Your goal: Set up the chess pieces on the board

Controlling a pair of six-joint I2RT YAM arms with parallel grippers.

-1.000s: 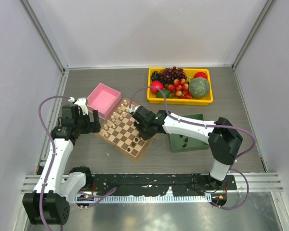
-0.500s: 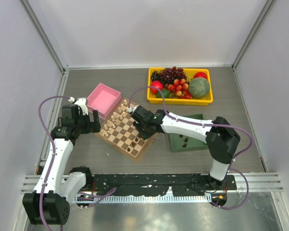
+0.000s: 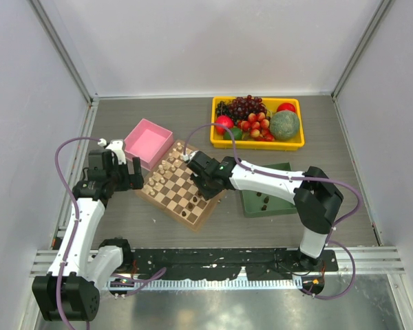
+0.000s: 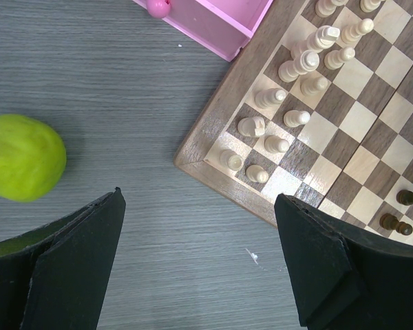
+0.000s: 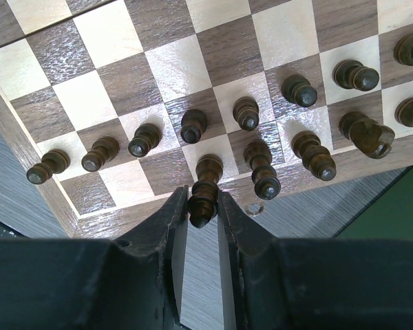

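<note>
The checkered wooden board [image 3: 179, 187] lies turned at an angle in the middle of the table. Cream pieces stand along its far-left side [image 4: 289, 65]. Several dark chess pieces [image 5: 248, 113] stand in two rows at its near-right side. My right gripper [image 5: 202, 206] is shut on a dark piece [image 5: 204, 187] whose base rests on a light square of the board's edge row. In the top view it sits over the middle of the board's near-right edge. My left gripper [image 4: 199, 261] is open and empty over bare table, just off the board's left corner [image 4: 193, 155].
A pink box [image 3: 149, 143] stands behind the board. A green tray [image 3: 279, 206] holding a few dark pieces lies to the right. A yellow bin of fruit [image 3: 258, 122] is at the back. A green fruit [image 4: 20, 157] lies left of the left gripper.
The right gripper has stayed over the middle of the board's near-right edge. The left arm has not moved.
</note>
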